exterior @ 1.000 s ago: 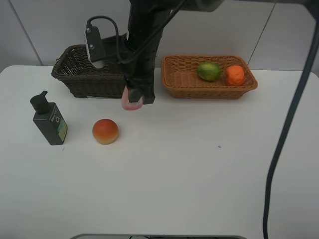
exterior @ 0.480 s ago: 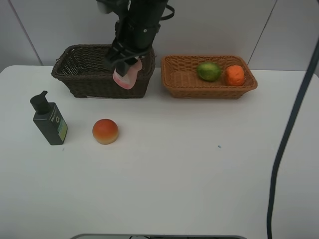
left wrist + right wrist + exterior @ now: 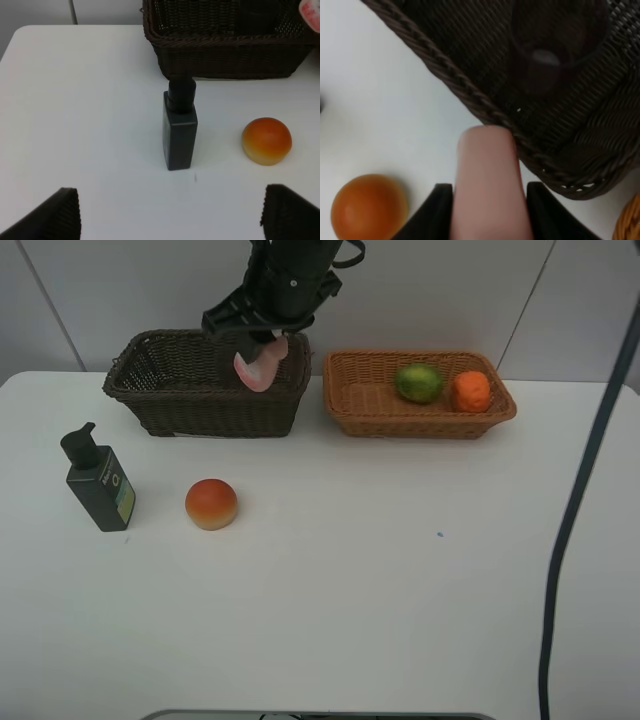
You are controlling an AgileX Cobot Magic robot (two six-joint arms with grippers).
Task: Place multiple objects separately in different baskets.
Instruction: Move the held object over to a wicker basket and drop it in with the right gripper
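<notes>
Right pincer (image 3: 262, 340) clamped on pink bottle (image 3: 257, 370), upper centre of frame, at right end of dark basket (image 3: 180, 410); left pincer (image 3: 172, 212) jaws spread apart.

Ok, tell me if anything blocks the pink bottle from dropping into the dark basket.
Nothing visible does. The right gripper holds the pink bottle above the right end of the dark basket, its tip near the rim; the purple cup already inside sits clear of it.

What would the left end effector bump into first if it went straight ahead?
Probably the dark green pump bottle, standing upright in line with the open left end effector. The dark brown basket sits behind it.
</notes>
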